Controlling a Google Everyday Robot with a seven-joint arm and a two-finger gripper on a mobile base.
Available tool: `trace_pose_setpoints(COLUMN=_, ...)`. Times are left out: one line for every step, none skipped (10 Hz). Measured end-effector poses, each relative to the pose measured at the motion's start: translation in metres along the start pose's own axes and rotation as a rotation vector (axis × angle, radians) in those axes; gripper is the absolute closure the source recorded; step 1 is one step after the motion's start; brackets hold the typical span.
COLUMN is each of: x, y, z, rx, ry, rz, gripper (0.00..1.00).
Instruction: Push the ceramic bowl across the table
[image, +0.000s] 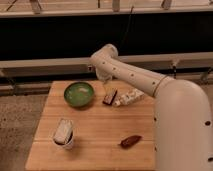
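Right, single cam view. Table (100, 125) fills the lower-left and centre of the frame. Green bowl (79, 94) sits upright at the table's upper-left part, near the far edge. Gripper (103, 76) hangs just right of the bowl & a bit higher in frame, over the far edge. Its fingers are spread wide w/ nothing between them, and it isn't touching the bowl. The white arm (135, 75) runs off to the robot body (182, 130) at frame right.

Other items:
- Dark small packet (110, 97) is centre.
- Pale wrapper (129, 96) is just right of it.
- White cup w/ packet (64, 135) is lower left.
- Brown lump (130, 141) is lower centre-right.
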Motion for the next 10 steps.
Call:
trace_pose_setpoints(x=-0.001, y=-0.001, z=0.001, rx=0.001, ry=-0.003, rz=-0.004, gripper=0.2)
trace_pose_setpoints(x=-0.002, y=-0.003, z=0.002, rx=0.003, ry=-0.006, rz=-0.007, gripper=0.23)
trace_pose_setpoints(x=-0.003, y=-0.005, z=0.003, rx=0.004, ry=-0.01, rz=-0.011, gripper=0.26)
trace_pose_setpoints(x=-0.004, y=-0.006, z=0.004, rx=0.006, ry=-0.013, rz=-0.013, gripper=0.26)
trace_pose_setpoints(x=-0.004, y=-0.006, z=0.004, rx=0.007, ry=-0.015, rz=-0.015, gripper=0.26)
trace_pose_setpoints(x=-0.003, y=-0.008, z=0.005, rx=0.008, ry=-0.017, rz=-0.015, gripper=0.29)
trace_pose_setpoints(x=-0.003, y=-0.01, z=0.007, rx=0.01, ry=-0.019, rz=-0.017, gripper=0.38)
trace_pose_setpoints(x=-0.004, y=-0.012, z=0.008, rx=0.011, ry=-0.021, rz=-0.019, gripper=0.47)
trace_pose_setpoints(x=-0.002, y=-0.016, z=0.011, rx=0.012, ry=-0.021, rz=-0.019, gripper=0.57)
trace_pose_setpoints(x=-0.001, y=-0.02, z=0.014, rx=0.014, ry=-0.022, rz=-0.021, gripper=0.69)
